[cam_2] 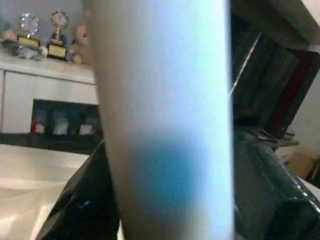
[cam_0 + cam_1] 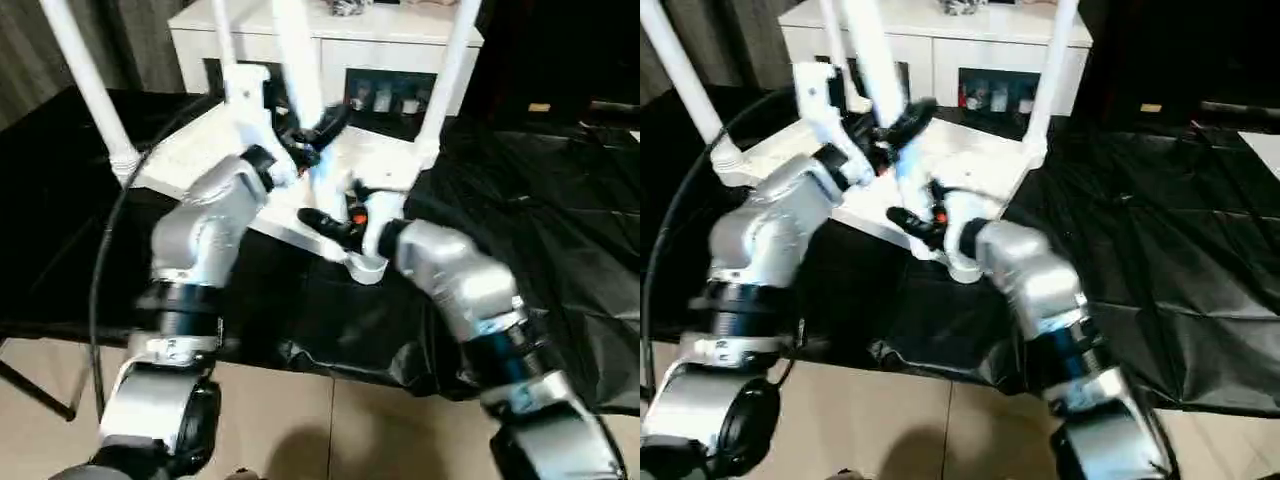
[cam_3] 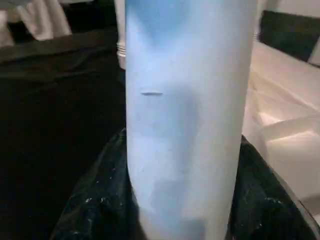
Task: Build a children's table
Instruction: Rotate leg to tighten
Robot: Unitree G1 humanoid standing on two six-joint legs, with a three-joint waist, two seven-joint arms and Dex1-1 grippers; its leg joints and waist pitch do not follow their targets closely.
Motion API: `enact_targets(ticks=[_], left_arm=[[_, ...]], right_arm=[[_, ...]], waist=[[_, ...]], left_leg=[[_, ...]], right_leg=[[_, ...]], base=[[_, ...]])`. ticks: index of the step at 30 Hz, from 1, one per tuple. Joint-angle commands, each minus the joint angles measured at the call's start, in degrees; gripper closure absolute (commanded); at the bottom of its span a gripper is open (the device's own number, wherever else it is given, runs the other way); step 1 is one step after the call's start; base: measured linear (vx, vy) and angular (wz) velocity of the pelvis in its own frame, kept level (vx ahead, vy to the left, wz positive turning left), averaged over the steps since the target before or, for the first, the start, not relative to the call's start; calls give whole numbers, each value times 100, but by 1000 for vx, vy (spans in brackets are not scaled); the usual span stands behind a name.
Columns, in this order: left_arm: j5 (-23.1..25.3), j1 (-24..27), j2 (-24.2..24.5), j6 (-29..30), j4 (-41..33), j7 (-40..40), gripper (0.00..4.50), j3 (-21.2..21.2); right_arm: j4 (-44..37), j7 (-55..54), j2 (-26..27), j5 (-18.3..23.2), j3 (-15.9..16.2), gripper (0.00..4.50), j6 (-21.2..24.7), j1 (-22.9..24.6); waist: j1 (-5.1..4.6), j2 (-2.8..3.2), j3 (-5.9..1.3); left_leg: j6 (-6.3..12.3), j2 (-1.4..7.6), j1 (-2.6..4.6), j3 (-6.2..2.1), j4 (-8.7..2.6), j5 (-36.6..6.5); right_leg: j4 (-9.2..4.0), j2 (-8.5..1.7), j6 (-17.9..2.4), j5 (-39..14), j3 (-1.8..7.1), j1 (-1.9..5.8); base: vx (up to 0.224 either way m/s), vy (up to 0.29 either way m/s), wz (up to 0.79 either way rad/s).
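Observation:
The white tabletop (image 2: 385, 160) lies upside down on a black cloth. Three white legs stand up from its corner sockets: one at far left (image 2: 88, 80), one at the back left (image 2: 224, 40) and one at the back right (image 2: 450, 60). A fourth leg (image 2: 298, 50) rises tilted over the near corner socket (image 2: 366, 268). My left gripper (image 2: 312, 135) is shut on this leg higher up, and my right gripper (image 2: 335, 225) is shut on it just above the socket. In both wrist views the leg (image 1: 165, 125) (image 3: 187, 125) sits close between dark fingers (image 1: 85, 210).
Behind the table stands a white cabinet (image 2: 330, 45) with dark glass doors, and trophies (image 1: 59, 35) sit on top of it. The black cloth (image 2: 560, 200) spreads to the right. A black cable (image 2: 108, 230) loops beside my left arm. Tiled floor (image 2: 300, 420) lies below.

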Motion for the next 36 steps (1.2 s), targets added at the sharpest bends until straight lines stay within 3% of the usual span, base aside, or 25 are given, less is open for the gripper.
enact_targets(ticks=[1, 12, 18, 19, 25, 26, 27, 30, 36], left_arm=[[6, -116, -21, 65, 47, 76, 167, 46], [-197, -48, -59, 164, -92, 134, 252, 246], [-313, -55, -27, 279, -133, -13, 262, 250], [-348, -62, -9, 308, -139, -61, 264, 251], [-463, -79, 281, 683, -256, -739, 264, -26], [-533, -58, 478, 937, -384, -1206, 264, -267], [-555, -53, 560, 1033, -434, -1400, 264, -369], [-650, -73, 703, 1284, -514, -1683, 264, -505], [-1083, -253, 688, 1680, -549, -2022, 264, -318]], right_arm=[[-135, -142, 21, -144, 6, 255, -140, 12], [-46, -317, 76, -367, 15, 255, -399, 97], [66, -293, 60, -555, 92, 255, -673, 45], [25, -41, 146, -206, -79, 199, -606, 49], [-80, 894, -27, 656, -491, 150, 31, -166], [-56, 1611, -347, 997, -566, 144, 411, -313], [-20, 1910, -494, 1113, -596, 136, 538, -380], [160, 2577, -915, 1308, -610, 110, 919, -556], [581, 3705, -1598, 1569, -588, 108, 1277, -846]], waist=[[-9, 27, -461], [-11, 13, -454], [-12, 23, -450], [-16, 25, -448], [-11, 41, -448], [-14, 27, -451], [16, 43, -456], [28, 25, -454], [48, -16, -463]], left_leg=[[-179, 48, 110, -1, -428, -1211], [-110, 59, 110, -4, -436, -1263], [-123, 61, 113, -4, -438, -1306], [-112, 55, 115, 0, -437, -1329], [12, 68, 129, -10, -443, -1350], [26, 64, 133, -5, -437, -1338], [57, 85, 159, -4, -430, -1319], [83, 77, 129, 6, -413, -1185], [168, 69, 106, 22, -374, -1060]], right_leg=[[-388, -149, -991, -936, 130, 380], [-379, -149, -1055, -843, 133, 389], [-390, -158, -1022, -959, 135, 378], [-393, -152, -1029, -969, 137, 378], [-374, -144, -1129, -858, 129, 385], [-369, -138, -1161, -840, 128, 394], [-359, -141, -1216, -781, 132, 380], [-334, -151, -1352, -594, 128, 412], [-343, -181, -1438, -733, 121, 430]], base=[[0, 0, 0], [0, 0, 0], [0, 0, 0], [0, 0, 0], [0, 0, 0], [0, 0, 0], [0, 0, 0], [0, 0, 0], [0, 0, 0]])
